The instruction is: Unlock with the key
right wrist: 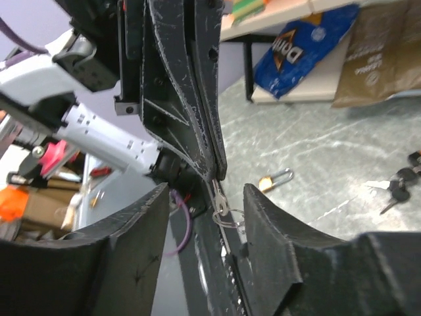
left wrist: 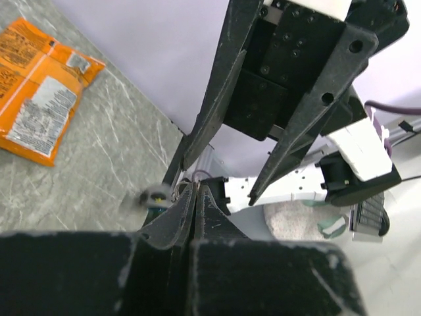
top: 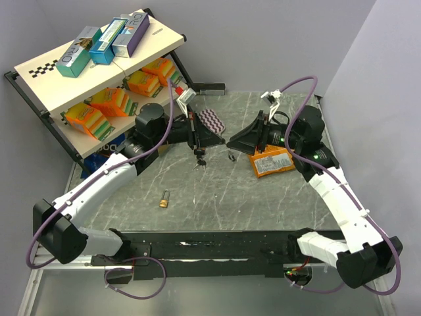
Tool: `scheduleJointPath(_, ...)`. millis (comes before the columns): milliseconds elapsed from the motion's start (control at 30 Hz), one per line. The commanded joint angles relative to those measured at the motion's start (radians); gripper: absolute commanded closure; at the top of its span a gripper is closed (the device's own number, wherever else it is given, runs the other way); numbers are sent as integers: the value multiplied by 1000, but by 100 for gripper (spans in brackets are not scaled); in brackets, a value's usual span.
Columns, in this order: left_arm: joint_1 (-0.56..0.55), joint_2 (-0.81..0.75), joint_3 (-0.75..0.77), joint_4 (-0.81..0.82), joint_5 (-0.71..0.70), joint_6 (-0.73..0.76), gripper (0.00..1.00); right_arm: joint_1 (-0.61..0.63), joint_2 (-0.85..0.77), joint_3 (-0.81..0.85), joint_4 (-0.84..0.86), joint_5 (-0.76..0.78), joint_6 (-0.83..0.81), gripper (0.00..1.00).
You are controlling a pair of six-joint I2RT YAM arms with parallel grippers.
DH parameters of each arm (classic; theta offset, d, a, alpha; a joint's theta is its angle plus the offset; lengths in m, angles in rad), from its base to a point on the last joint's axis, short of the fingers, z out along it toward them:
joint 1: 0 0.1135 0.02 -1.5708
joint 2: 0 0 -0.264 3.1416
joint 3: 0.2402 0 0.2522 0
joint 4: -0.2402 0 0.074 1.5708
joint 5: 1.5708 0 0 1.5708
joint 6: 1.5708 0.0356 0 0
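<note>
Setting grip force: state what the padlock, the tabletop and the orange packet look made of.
Padlock: brass-coloured body, shiny silver shackle, likely metal. Tabletop: grey with white veins; stone or printed laminate, cannot tell. Orange packet: glossy, slightly crinkled printed film, probably plastic.

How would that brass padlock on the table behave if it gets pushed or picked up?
The padlock looks like solid metal, so probably rigid and heavy for its size. Lying flat on the smooth table, it would likely slide or spin, not roll. Its thin shackle may be hard to pinch.
</note>
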Motion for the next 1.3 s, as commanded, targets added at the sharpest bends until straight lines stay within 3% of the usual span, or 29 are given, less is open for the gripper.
scheduleJointPath(0, 1, 6, 56, 5, 71, 29, 99, 4, 23, 60, -49, -80, -65, 48)
scheduleJointPath(367, 4, 12, 57, 11, 81, 26, 99, 6, 51, 62, -66, -128, -73, 64)
scheduleJointPath(467, 4, 10, 53, 15, 81, 21, 99, 6, 55, 59, -55, -138, -62, 74)
scheduleJointPath(567, 6, 12, 56, 12, 74, 23, 99, 6, 61, 53, -29, -155, -41, 93)
scheduleJointPath(700, 10, 10, 56, -8, 22, 15, 99, 6, 62, 53, -26, -152, -31, 100)
scheduleJointPath(767, 19, 4, 43, -18, -21, 6, 77, 6, 57, 46, -38, -117, -27, 100)
scheduleJointPath(800, 29, -4, 40, -28, -41, 1, 42, 3, 55, 42, -46, -102, -27, 100)
scheduleJointPath(867, 44, -28, 28, -84, -114, 27, 23, -6, 49, 37, -73, -30, -28, 100)
scheduleJointPath(900, 59, -40, 22, -116, -142, 41, 4, -13, 46, 28, -81, -8, -30, 100)
scheduleJointPath(933, 67, -54, 10, -152, -179, 56, 0, -19, 37, 20, -81, 9, -25, 100)
scheduleJointPath(1100, 121, -112, -49, -441, -456, 127, 4, -80, -3, -46, -52, 105, 21, 100)
scheduleJointPath(1267, 148, -28, -116, -685, -604, 156, 4, -91, -20, -70, -54, 129, 21, 100)
